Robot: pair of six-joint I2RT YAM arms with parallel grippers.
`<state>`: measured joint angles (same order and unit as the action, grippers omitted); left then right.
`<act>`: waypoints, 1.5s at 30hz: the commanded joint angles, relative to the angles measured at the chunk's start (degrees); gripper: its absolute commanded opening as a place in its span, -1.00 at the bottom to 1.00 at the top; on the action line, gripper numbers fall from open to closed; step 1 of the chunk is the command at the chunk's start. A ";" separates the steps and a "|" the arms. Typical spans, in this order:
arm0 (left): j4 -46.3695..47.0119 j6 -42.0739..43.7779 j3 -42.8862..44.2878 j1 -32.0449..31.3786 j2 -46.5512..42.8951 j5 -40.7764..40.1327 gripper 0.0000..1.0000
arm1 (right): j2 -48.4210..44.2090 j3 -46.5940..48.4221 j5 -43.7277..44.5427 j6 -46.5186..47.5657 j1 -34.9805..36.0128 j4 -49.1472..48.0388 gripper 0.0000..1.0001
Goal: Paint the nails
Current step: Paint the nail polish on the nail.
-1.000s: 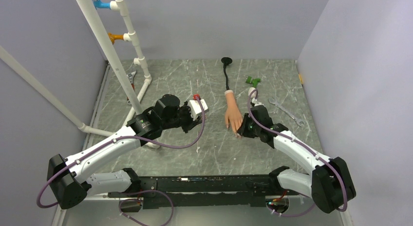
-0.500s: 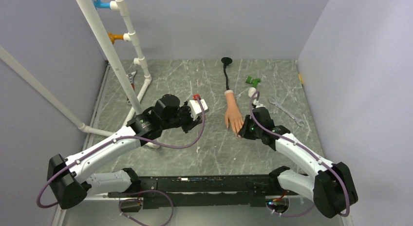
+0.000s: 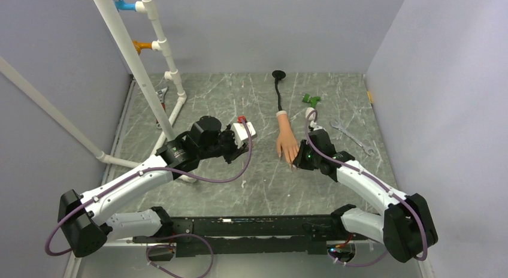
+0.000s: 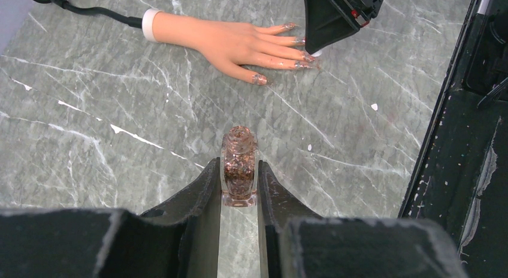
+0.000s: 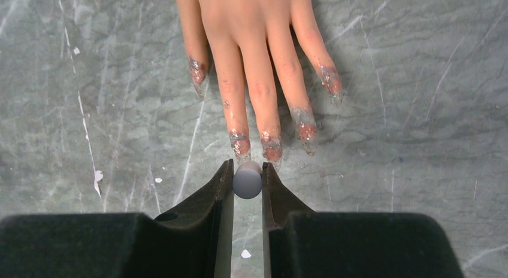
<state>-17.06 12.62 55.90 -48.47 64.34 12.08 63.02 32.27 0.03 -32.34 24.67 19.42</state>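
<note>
A peach mannequin hand (image 3: 286,140) lies flat on the marble table, fingers toward the arms. Its nails (image 5: 271,147) carry smeared glittery red-brown polish. My right gripper (image 5: 247,170) is shut on a white round brush cap (image 5: 247,180), right at the tips of the two middle fingers. The brush itself is hidden under the cap. In the top view the right gripper (image 3: 298,161) sits at the fingertips. My left gripper (image 4: 239,170) is shut on a small glittery brown bottle (image 4: 239,164), held to the left of the hand (image 4: 239,41).
A white pipe frame (image 3: 157,80) stands at the back left. A black cable with a round foot (image 3: 278,89) runs from the hand's cuff. A green fitting (image 3: 311,100) and a wrench (image 3: 353,137) lie at the right. A black rail (image 3: 263,221) borders the near edge.
The right gripper drew slightly toward the near right half a second ago and is back at the fingertips now. The left arm and bottle have not moved.
</note>
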 commanded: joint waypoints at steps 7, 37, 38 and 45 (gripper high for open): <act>1.70 0.30 2.13 -0.40 -0.83 -0.65 -1.00 | 1.94 4.72 1.73 1.12 -0.21 -1.96 -1.00; 1.67 0.53 2.14 -0.42 -0.87 -0.82 -1.00 | 3.77 4.42 0.24 1.12 -0.19 -4.36 -1.00; 1.61 0.52 2.11 -0.46 -0.88 -0.83 -1.00 | 3.58 4.40 0.23 1.03 -0.27 -4.07 -1.00; 1.63 0.42 2.25 -0.44 -0.73 -0.74 -1.00 | 1.06 2.44 -1.59 0.57 -0.23 -2.80 -1.00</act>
<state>-17.08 12.67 55.90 -48.58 64.34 12.05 66.50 34.87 -0.32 -31.68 24.67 16.69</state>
